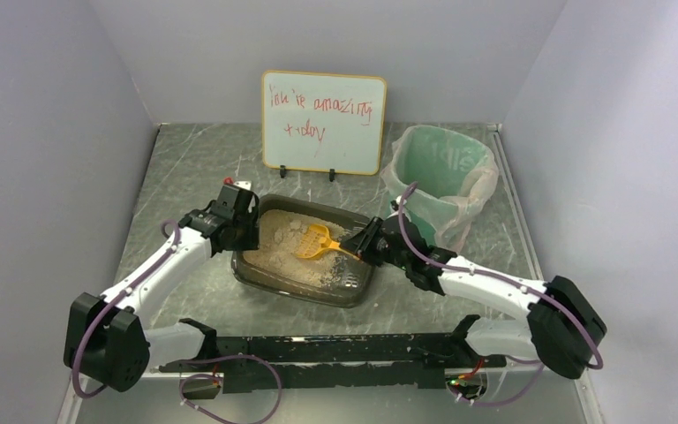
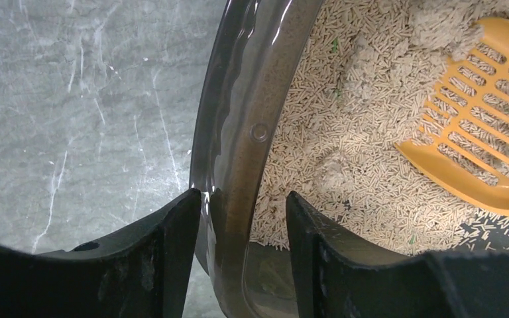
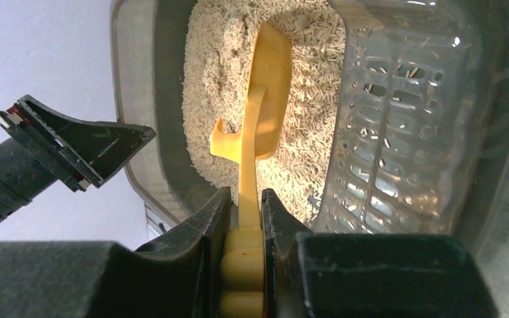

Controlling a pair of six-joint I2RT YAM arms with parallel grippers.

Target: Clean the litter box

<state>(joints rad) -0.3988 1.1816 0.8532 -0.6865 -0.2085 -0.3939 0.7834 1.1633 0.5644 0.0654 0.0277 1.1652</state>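
While the litter box [image 1: 318,296] sits at mid-table between the two arms, its tan litter [image 2: 344,132] is heaped and uneven, with pale clumps showing beside the scoop, so the cleaning looks to be at an early or middle stage. The green lined bin [image 1: 441,177] stands just behind and to the right of the box; whether any waste is in it cannot be told. The yellow slotted scoop [image 1: 318,240] lies blade-down in the litter, not lifted, and a lift, a sift and a carry to the bin seem to be what is left. The right gripper [image 3: 245,192] is pressed tight on the scoop handle. The left gripper [image 2: 244,195] stands spread astride the box's left rim, one finger against the outer wall and a gap on the inner side, so it is not clamping. At the right end of the box, the ridged grate [image 3: 397,132] holds a few stray pellets.

Plain pale walls [image 1: 44,132] close in three sides. The table [image 1: 194,168] is grey and marbled. A small whiteboard [image 1: 322,119] with red writing stands at the back.
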